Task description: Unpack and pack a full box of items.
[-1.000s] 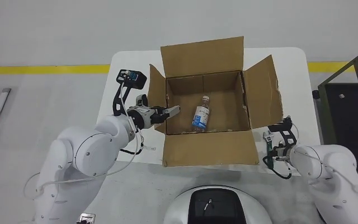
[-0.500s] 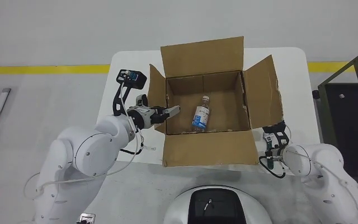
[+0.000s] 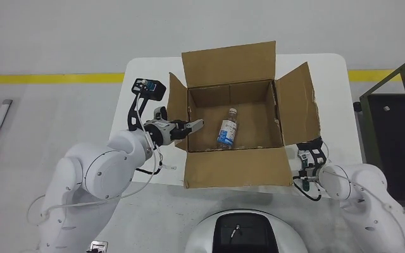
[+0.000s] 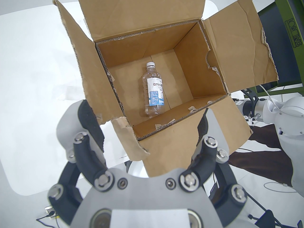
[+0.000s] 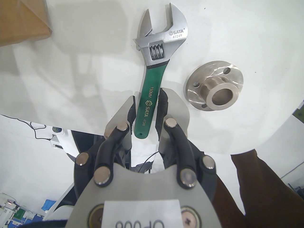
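Bottle [image 3: 227, 131] lies flat in box [image 3: 237, 168], cap toward far wall.

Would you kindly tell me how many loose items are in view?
3: a bottle lying in the box; a wrench on the table, its handle between the right hand's fingers; a flange beside it. Others may be hidden.

bright, even light from overhead. the white table [image 5: 237, 12] washes out nearly blank, with soft grey shadows near the box [image 5: 19, 8]. the wrench [image 5: 155, 69] head glints. inside the box it is dimmer. wrist views bow straight edges outward.
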Action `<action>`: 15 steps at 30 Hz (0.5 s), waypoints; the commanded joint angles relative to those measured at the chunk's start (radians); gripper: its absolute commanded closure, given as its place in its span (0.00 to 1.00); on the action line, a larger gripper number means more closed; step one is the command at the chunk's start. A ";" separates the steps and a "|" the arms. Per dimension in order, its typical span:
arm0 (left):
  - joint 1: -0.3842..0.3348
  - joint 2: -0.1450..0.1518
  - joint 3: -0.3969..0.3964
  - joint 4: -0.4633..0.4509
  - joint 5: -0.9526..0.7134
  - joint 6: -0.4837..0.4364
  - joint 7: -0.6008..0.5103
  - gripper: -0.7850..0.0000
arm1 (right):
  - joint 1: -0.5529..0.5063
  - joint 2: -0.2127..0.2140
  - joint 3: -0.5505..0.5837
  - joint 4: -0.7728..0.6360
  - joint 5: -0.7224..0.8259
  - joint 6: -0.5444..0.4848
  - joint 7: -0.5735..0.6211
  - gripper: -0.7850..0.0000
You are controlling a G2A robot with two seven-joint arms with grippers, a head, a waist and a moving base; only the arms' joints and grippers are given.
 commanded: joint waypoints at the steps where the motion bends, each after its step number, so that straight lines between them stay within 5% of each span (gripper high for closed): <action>1: 0.000 0.000 0.000 0.000 0.000 0.000 0.000 0.00 | -0.006 0.000 -0.001 -0.001 0.007 -0.007 -0.016 0.68; 15: 0.000 0.000 0.000 0.000 0.000 0.000 0.000 0.00 | -0.019 0.002 -0.002 -0.005 0.001 -0.011 -0.032 0.68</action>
